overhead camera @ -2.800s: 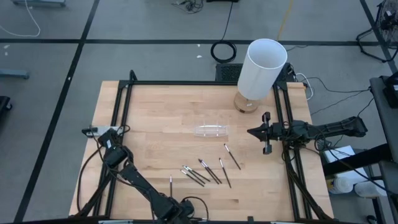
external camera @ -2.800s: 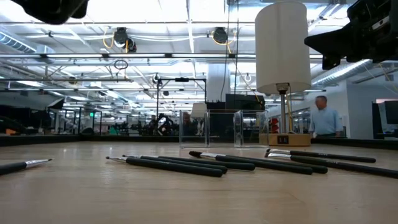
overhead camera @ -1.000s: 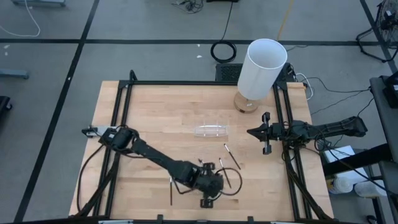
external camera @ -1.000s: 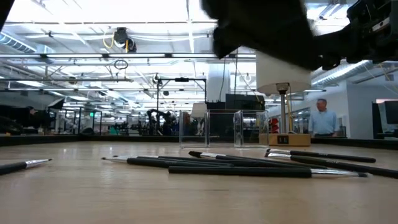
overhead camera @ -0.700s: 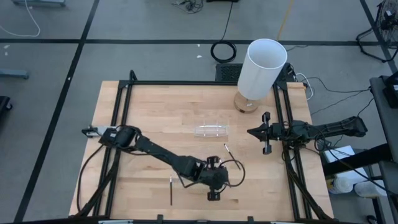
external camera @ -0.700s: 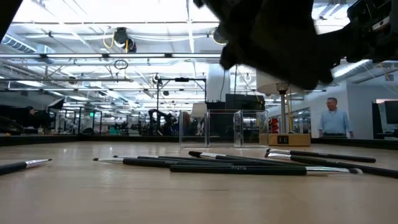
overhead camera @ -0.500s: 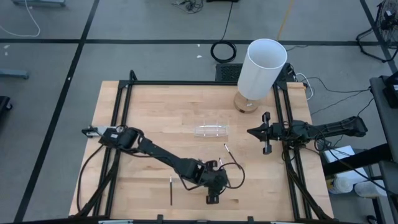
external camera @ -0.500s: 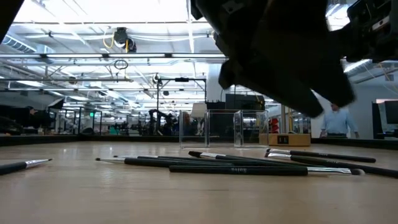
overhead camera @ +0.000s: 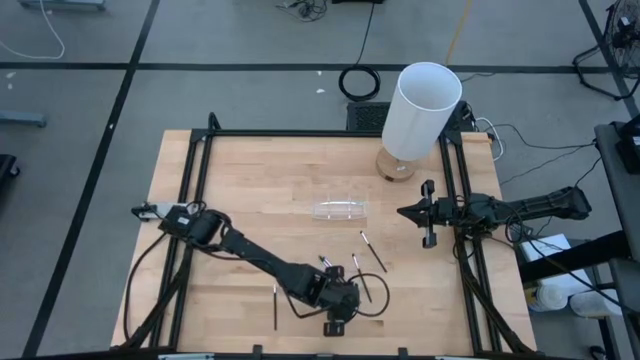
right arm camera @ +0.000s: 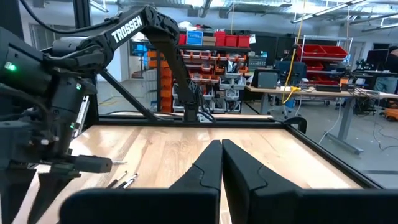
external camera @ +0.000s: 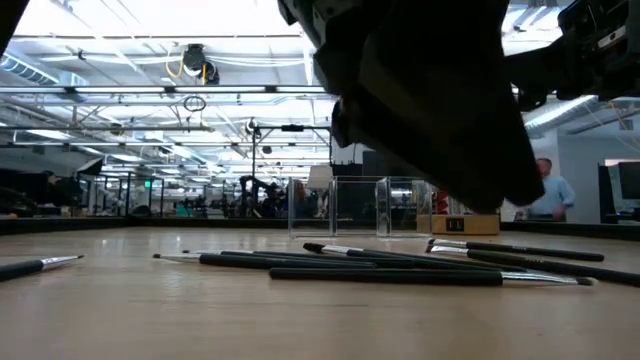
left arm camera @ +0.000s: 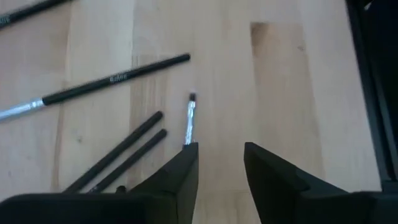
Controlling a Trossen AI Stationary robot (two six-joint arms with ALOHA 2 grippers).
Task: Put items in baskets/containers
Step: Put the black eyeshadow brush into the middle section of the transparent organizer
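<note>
Brushes (overhead camera: 345, 275) all lie loose on the bench (overhead camera: 250, 180), none in the clear tray (overhead camera: 340, 210) yet. Left tool (left arm camera: 221, 163) hovers spread over them, looks like picking time; next it needs to drop and pinch one. Right tool (right arm camera: 221, 163) waits pressed together at the bench edge.

left gripper (left arm camera: 221, 158) reaches low across the near table, fingers parted; right gripper (right arm camera: 222, 163) waits far right, fingers together.

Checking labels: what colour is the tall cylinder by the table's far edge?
White cylinder, on a round wooden base; clearest in the high view.
</note>
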